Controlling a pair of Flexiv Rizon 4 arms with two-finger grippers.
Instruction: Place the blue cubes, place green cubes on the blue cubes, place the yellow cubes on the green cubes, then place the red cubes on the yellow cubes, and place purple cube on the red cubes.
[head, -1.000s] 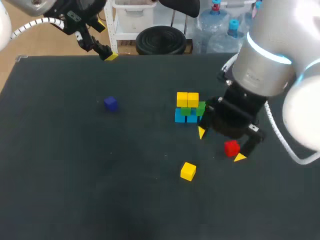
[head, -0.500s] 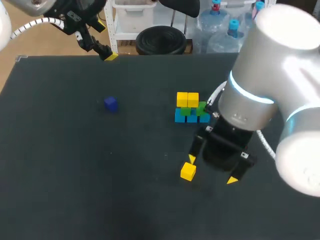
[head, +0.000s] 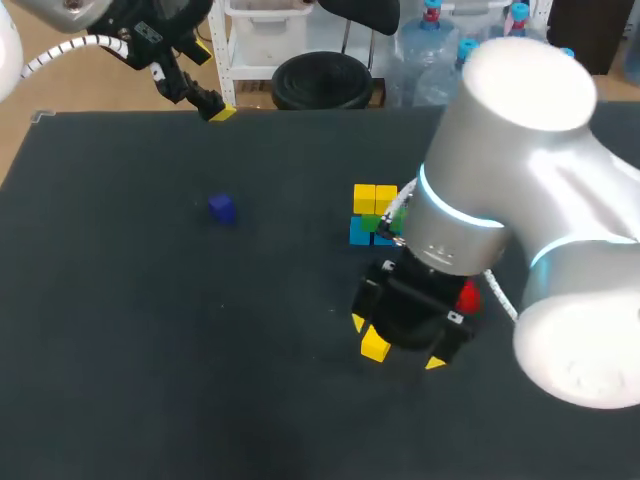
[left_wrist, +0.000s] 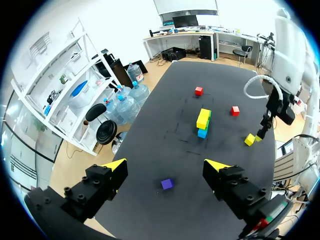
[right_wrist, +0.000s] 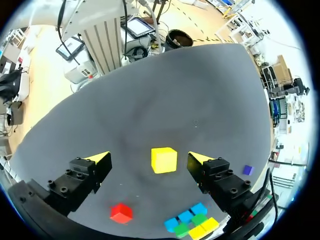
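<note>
Right gripper (right_wrist: 148, 158) hangs wide open, empty, astride the flat-lying, slightly skewed yellow cube (right_wrist: 164, 160).

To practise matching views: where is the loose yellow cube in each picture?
Head view: the yellow cube lies under the right gripper, partly hidden.
Left wrist view: the yellow cube is far ahead, beside the right gripper.
Right wrist view: the yellow cube sits between the open fingers, untouched.
Shared landmark: the stack of cubes.

The stack (head: 372, 215) stands mid-tabletop (head: 150, 350). A loose cube (head: 375, 347) lies before it, under the right hand (head: 396, 343). A lone cube (head: 221, 207) sits well left.
</note>
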